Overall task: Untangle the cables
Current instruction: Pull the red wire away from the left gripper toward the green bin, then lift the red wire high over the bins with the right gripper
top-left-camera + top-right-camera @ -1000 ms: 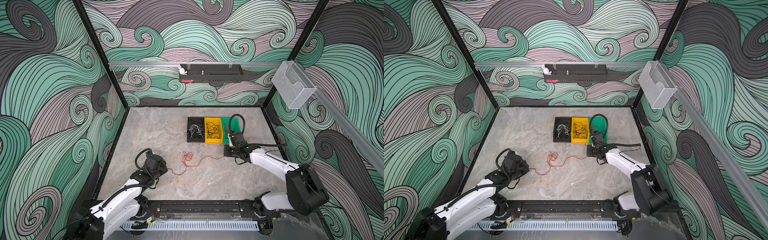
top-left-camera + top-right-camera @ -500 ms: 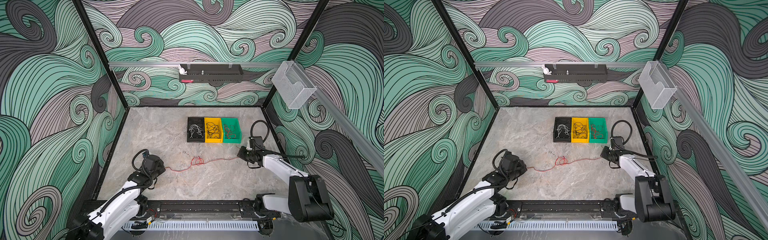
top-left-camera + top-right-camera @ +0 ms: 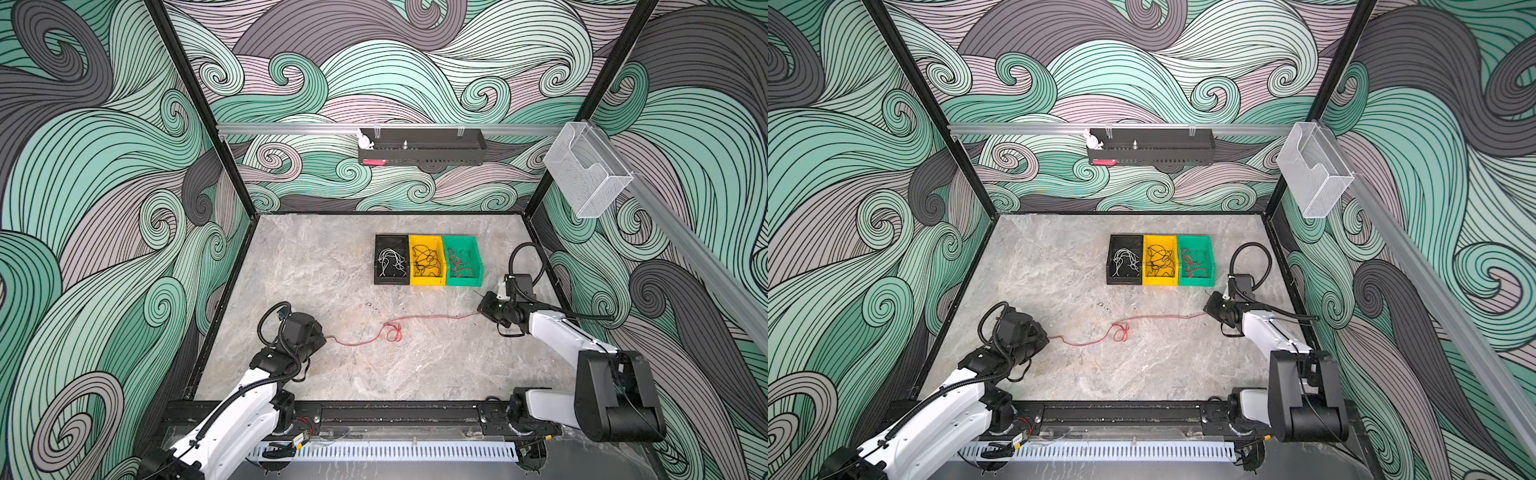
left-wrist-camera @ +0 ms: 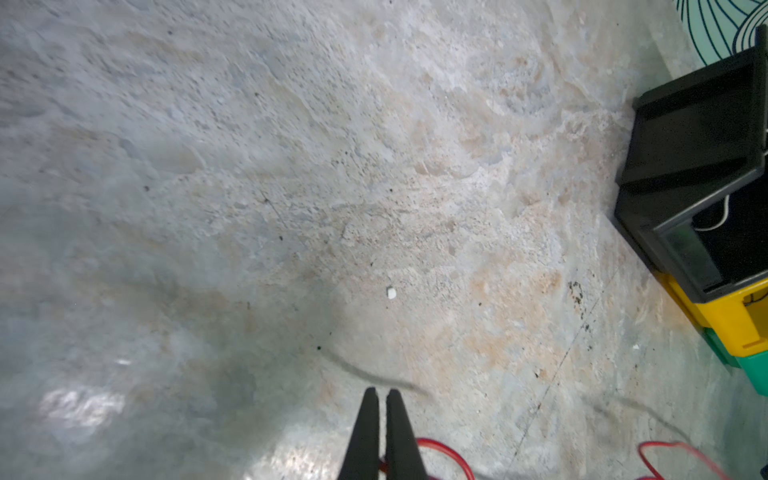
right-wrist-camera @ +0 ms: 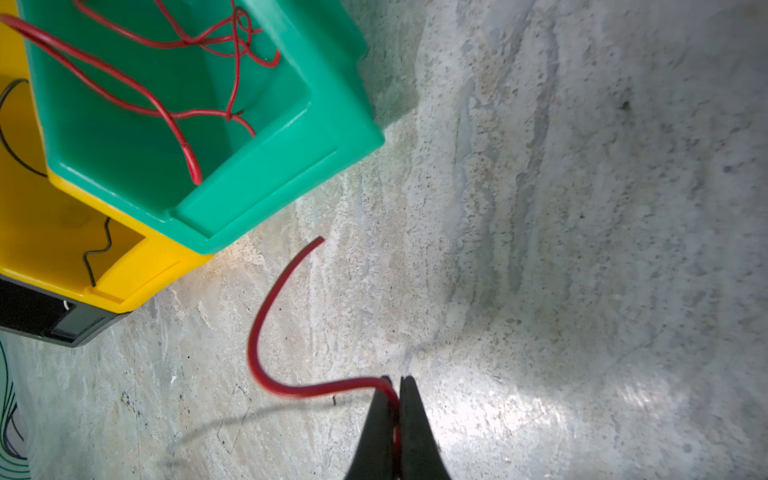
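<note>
One red cable (image 3: 428,319) lies stretched across the stone floor between both grippers, with a small tangled loop (image 3: 392,332) near its middle; both top views show it (image 3: 1121,332). My left gripper (image 3: 325,338) is shut on its left end, and the left wrist view shows red cable (image 4: 451,451) behind the closed gripper (image 4: 382,392). My right gripper (image 3: 481,311) is shut on the other end. In the right wrist view a free tail of the red cable (image 5: 266,316) curls out from the gripper (image 5: 394,379) toward the green bin.
Three bins stand in a row at the back: a black bin (image 3: 390,281) with white cables (image 3: 390,266), a yellow bin (image 3: 427,281) with black cables (image 3: 426,262), and a green bin (image 3: 463,281) with red cables (image 3: 459,264). The cage's right wall is close behind my right arm.
My right gripper has pulled away from the bins to the right. The left gripper has drawn back to the left. The red cable is now stretched longer and its loop is smaller.
</note>
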`<state>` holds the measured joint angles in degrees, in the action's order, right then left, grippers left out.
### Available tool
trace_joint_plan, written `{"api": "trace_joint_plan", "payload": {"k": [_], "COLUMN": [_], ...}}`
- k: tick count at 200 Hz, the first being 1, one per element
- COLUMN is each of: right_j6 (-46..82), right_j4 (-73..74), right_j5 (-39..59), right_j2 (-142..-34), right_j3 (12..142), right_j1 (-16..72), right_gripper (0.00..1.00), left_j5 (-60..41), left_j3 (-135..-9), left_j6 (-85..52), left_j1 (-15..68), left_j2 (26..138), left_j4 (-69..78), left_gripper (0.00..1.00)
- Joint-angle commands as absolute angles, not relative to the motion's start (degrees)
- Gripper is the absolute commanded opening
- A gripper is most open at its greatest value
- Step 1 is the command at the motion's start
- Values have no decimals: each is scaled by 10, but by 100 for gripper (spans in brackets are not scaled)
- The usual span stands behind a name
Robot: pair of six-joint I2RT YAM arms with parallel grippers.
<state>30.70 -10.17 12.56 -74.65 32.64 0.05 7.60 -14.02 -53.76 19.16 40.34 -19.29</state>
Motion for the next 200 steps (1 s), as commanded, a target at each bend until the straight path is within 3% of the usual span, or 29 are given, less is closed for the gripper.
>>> {"api": "trace_joint_plan", "payload": {"k": [1,134,200], "right_j6": [305,311,303], "right_j4": [-95,-77,-102], "right_j5": [132,156,161], "right_j2": [-751,-765,-717], "right_j3": [327,341,353], "right_j1": [-4,81,140], "right_gripper": [6,7,8], "left_j5": [84,30,18], "left_j3": [-137,-120,-114], "left_j6": [-529,-528,-529], "left_j1": [179,177,177], "left_j2": [395,426,435], "left_j4": [-217,-150,-134], "left_gripper": [0,0,0]}}
